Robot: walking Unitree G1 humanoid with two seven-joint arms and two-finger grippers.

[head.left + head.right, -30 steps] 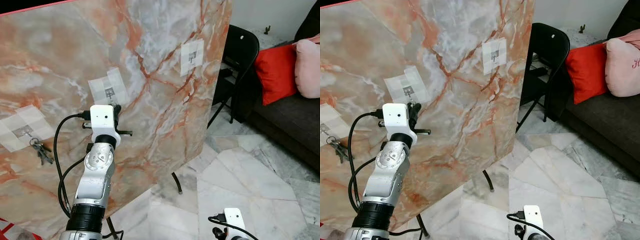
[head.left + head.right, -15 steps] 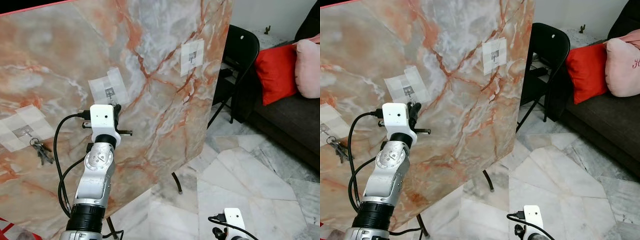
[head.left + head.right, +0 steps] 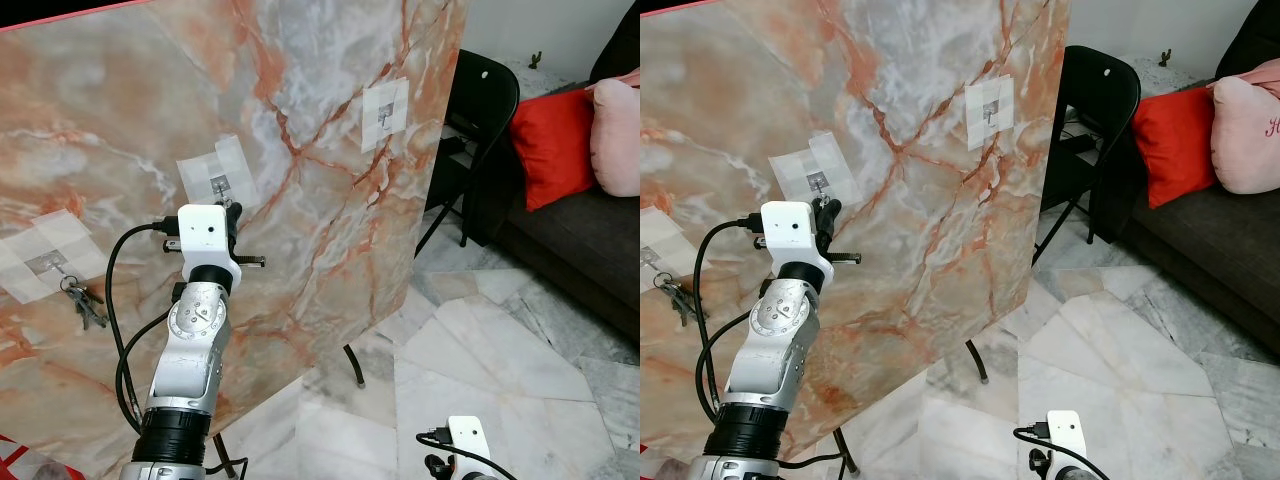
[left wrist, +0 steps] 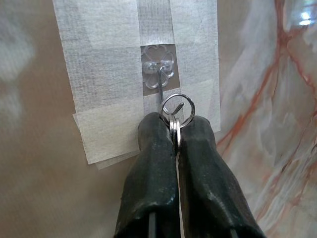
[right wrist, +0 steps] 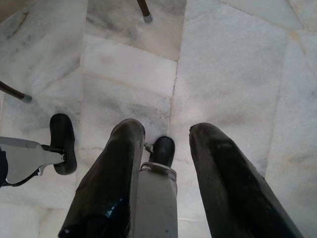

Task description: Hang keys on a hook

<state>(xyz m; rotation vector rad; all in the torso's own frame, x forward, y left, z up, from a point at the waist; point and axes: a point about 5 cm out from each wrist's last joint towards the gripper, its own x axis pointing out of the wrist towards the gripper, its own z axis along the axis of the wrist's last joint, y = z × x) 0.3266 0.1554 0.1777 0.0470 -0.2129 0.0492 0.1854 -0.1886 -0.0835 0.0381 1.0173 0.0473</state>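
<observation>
Silver key ring between fingers

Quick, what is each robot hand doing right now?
Left hand: closed on the key ring, right at the middle hook on the marble board.
Right hand: open, holding nothing, hanging low over the floor.
</observation>
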